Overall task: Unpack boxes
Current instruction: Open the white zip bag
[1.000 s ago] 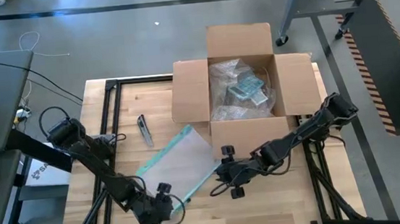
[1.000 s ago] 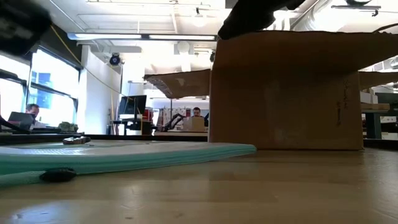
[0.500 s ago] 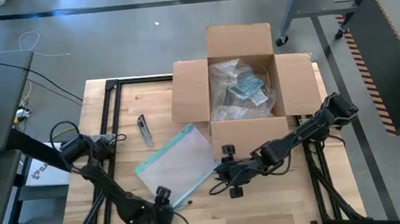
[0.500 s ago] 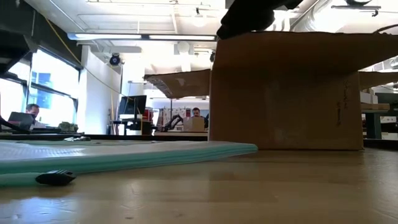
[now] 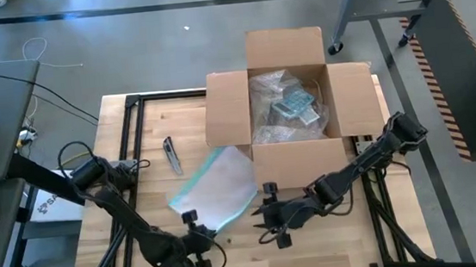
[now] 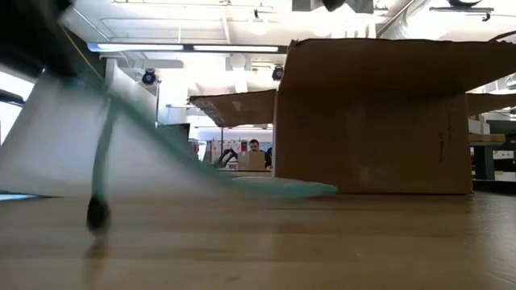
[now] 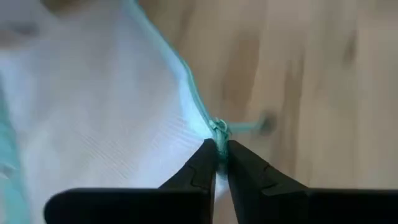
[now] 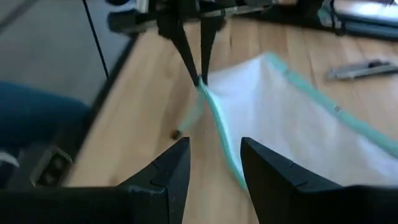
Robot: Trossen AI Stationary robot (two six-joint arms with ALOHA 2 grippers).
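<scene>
The brown cardboard box [image 5: 289,90] stands open at the table's far middle, its flaps spread, with crumpled clear wrap and small items inside. A flat clear pouch with a teal edge [image 5: 215,185] lies in front of it, its near corner raised off the table [image 6: 72,137]. My left gripper [image 5: 197,232] is shut on that corner. From the teal edge a thin cord hangs with a dark end [image 6: 97,213]. My right gripper [image 8: 214,158] stands open by the pouch's right side, both fingers above the table and clear of the teal edge [image 8: 225,152]; I see no contact. My left gripper pinches the pouch's teal edge at its near corner [image 7: 218,129] between its two fingertips [image 8: 194,59]. The fingers slant down onto it from the table's near side. The corner is lifted clear, and the pouch slopes down from it to its far part, which rests on the table.
A utility knife [image 5: 172,155] lies on the table left of the box. The box's near flap [image 5: 297,161] hangs toward the right arm. Black frame rails [image 5: 131,143] run along the table's left and right sides. People sit in the room beyond.
My left gripper has shut on the pouch's near corner and gone up with it. That corner has lifted clear, so the pouch now slopes, with its far part staying on the table. The cord's dark end has risen and hangs.
</scene>
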